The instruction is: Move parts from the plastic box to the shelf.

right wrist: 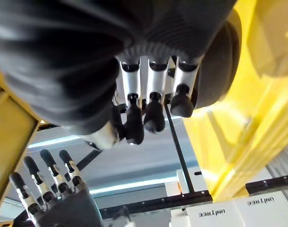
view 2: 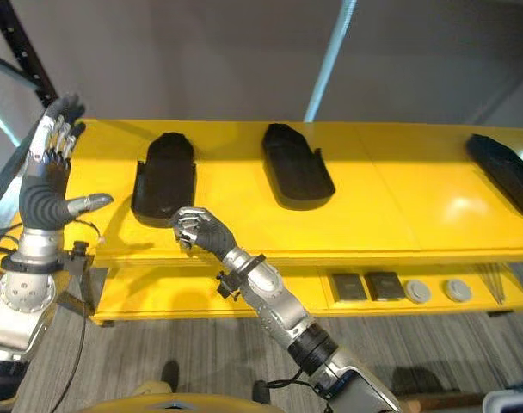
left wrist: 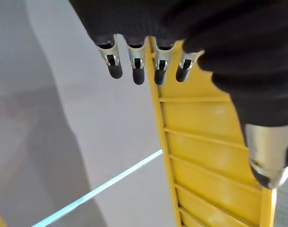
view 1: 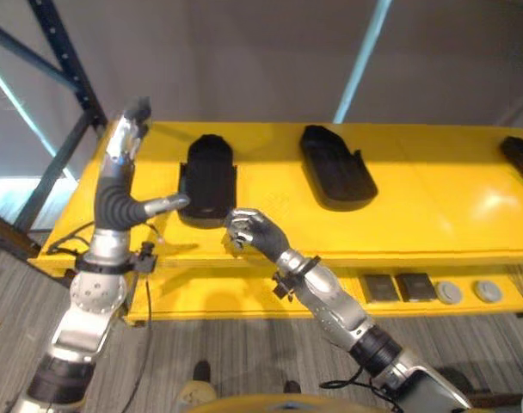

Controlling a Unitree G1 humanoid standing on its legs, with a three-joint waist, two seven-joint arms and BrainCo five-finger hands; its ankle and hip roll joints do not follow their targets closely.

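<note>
Parts already lie on the yellow shelf [view 1: 433, 189] in front of you: one black moulded part [view 1: 209, 181] sits close to the shelf's left end, near the front edge, a second black part [view 1: 335, 166] lies to its right and a little further back, and a third dark part [view 1: 521, 157] shows at the far right, cut off by the frame. Between the second and third you have a wide bare stretch of yellow surface; between the first two the gap is narrower. The front edge of the shelf runs straight across, and a lower level below it carries two small dark square pieces [view 1: 397, 287] and two round grey discs [view 1: 468, 292] towards the right. A dark blue upright post [view 1: 68, 64] with a diagonal brace stands at the shelf's left end, just behind your left hand. Behind the shelf you see a plain grey wall; below it, grey striped carpet [view 1: 218, 344].

Your left hand [view 1: 124, 151] is raised upright at the left end, fingers straight and spread, thumb pointing towards the first part without touching it. Your right hand [view 1: 249, 231] is at the front edge just right of that part, fingers curled in on themselves and holding nothing; its wrist view shows the curled fingers [right wrist: 152, 111] beside the yellow edge.
</note>
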